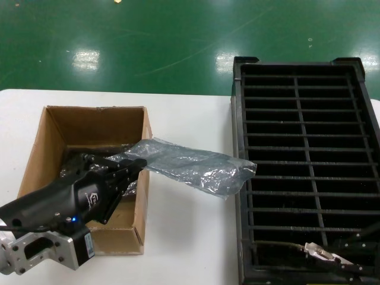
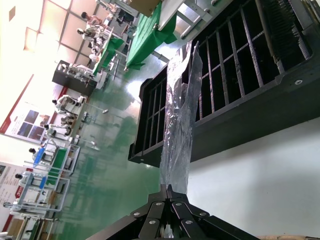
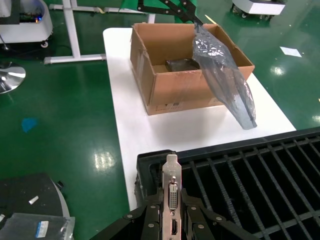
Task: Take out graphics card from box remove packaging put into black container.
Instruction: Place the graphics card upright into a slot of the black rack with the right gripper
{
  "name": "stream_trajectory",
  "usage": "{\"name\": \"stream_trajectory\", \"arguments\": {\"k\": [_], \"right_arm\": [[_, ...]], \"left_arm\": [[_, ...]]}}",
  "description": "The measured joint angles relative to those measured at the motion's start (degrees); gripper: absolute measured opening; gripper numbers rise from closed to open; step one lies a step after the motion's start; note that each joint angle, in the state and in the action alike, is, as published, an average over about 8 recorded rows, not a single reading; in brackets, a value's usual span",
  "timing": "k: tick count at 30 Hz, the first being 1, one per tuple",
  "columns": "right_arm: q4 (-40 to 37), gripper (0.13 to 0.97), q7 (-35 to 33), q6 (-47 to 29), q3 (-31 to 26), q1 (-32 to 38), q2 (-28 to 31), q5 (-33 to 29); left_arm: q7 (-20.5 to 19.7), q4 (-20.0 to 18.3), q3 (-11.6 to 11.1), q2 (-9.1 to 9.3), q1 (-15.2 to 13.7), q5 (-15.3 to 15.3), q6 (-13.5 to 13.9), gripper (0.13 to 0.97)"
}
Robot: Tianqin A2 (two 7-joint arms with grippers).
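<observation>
My left gripper point(image 1: 141, 162) hovers over the open cardboard box point(image 1: 53, 127), shut on one end of the grey-blue packaging bag point(image 1: 196, 166). The bag stretches limp from the box across the table to the rim of the black container point(image 1: 237, 196). In the left wrist view the fingertips point(image 2: 170, 189) pinch the bag point(image 2: 180, 125). My right gripper point(image 3: 172, 194) is shut on the graphics card point(image 3: 172, 172), whose silver bracket with a white port stands upright above the near corner of the black container point(image 3: 250, 185). The head view shows the card's bracket point(image 1: 317, 250) low in that corner.
Dark crinkly bagged bundles point(image 3: 182, 65) lie inside the box point(image 3: 170, 95). The white table point(image 1: 190, 237) has a bare strip between box and container. Green floor lies beyond the table's far edge. The container's slotted rows point(image 1: 309, 154) look unfilled.
</observation>
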Motion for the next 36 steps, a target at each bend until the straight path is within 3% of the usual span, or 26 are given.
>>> {"name": "stream_trajectory", "arguments": {"k": [18, 36], "right_arm": [[-0.5, 0.188, 5.4, -10.6, -7.4, 13.1, -6.2, -10.5], [-1.4, 0.188, 4.2, -18.6, -11.4, 20.3, -11.1, -17.2]], "left_arm": [[0.0, 0.0, 0.0, 0.00, 0.0, 0.0, 0.0, 0.140], [0.0, 0.0, 0.0, 0.00, 0.0, 0.0, 0.0, 0.140]]}}
